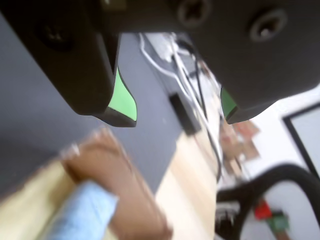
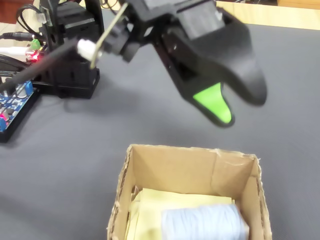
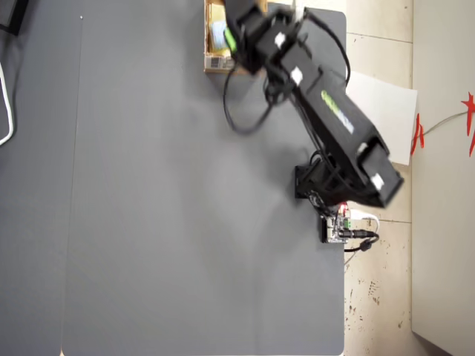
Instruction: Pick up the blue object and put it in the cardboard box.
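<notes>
The pale blue ribbed roll, the blue object (image 2: 202, 222), lies inside the tan cardboard box (image 2: 190, 151) on its yellowish lining. In the wrist view the blue object (image 1: 82, 212) sits blurred at the lower left, against the box wall (image 1: 127, 185). My gripper (image 2: 241, 109) hangs above the box's far rim. It is open, its green pads (image 1: 125, 102) are wide apart and nothing is between them. In the wrist view the gripper (image 1: 177, 112) shows the grey mat through its gap. From overhead, the gripper (image 3: 236, 37) partly covers the box (image 3: 214, 63) at the mat's top edge.
A dark grey mat (image 3: 163, 208) covers the table. The arm's black base (image 2: 70, 75) stands at the back left of the fixed view, with a blue circuit board (image 2: 12, 102) and cables beside it. In the overhead view a small controller board (image 3: 338, 226) sits at the mat's right edge.
</notes>
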